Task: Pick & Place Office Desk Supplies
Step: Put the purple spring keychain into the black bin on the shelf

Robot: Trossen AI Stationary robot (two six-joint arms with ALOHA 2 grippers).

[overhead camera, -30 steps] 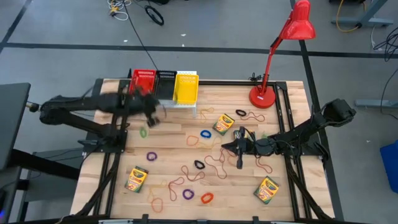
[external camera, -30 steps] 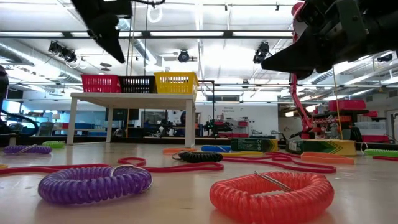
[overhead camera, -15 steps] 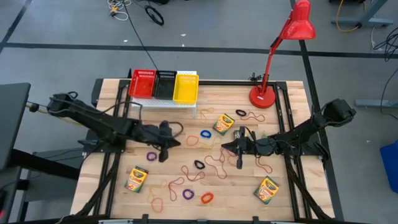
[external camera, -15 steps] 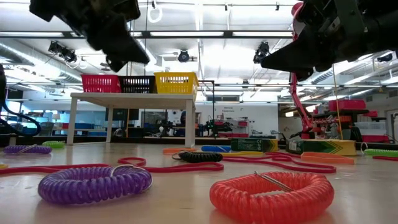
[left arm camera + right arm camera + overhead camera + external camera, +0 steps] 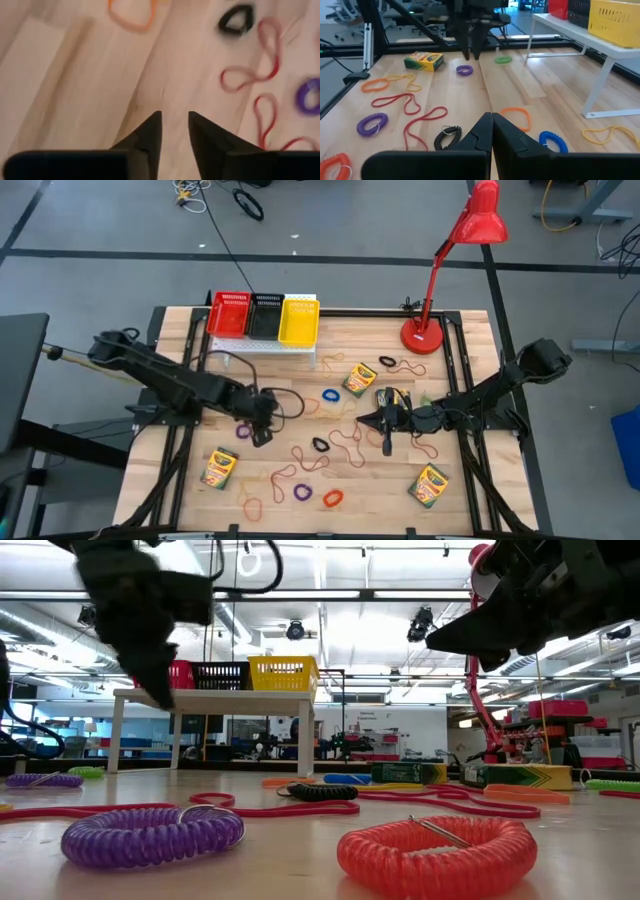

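My left gripper (image 5: 262, 434) hangs over the table's left middle, fingers slanting down and a little apart (image 5: 175, 117), with bare wood below them. A purple loop (image 5: 464, 70) lies on the wood close beside its fingertips. My right gripper (image 5: 362, 417) hovers shut at mid-table, pointing toward the left edge, with nothing between its fingers (image 5: 491, 119). On the table lie crayon boxes (image 5: 359, 378) (image 5: 219, 467) (image 5: 430, 485), a blue loop (image 5: 331, 395), a black loop (image 5: 320, 444), a green loop (image 5: 232, 392) and reddish rubber bands (image 5: 348, 442).
Red, black and yellow baskets (image 5: 263, 318) stand on a white stand at the far left. A tall red lamp (image 5: 425, 335) stands at the far right. Another purple loop (image 5: 303, 492) and an orange-red loop (image 5: 333, 498) lie near the front edge.
My left gripper has swung from beside the baskets toward the near edge and the table's middle, coming down and tipping its fingers steeply toward the wood. It now hangs close to the purple loop.
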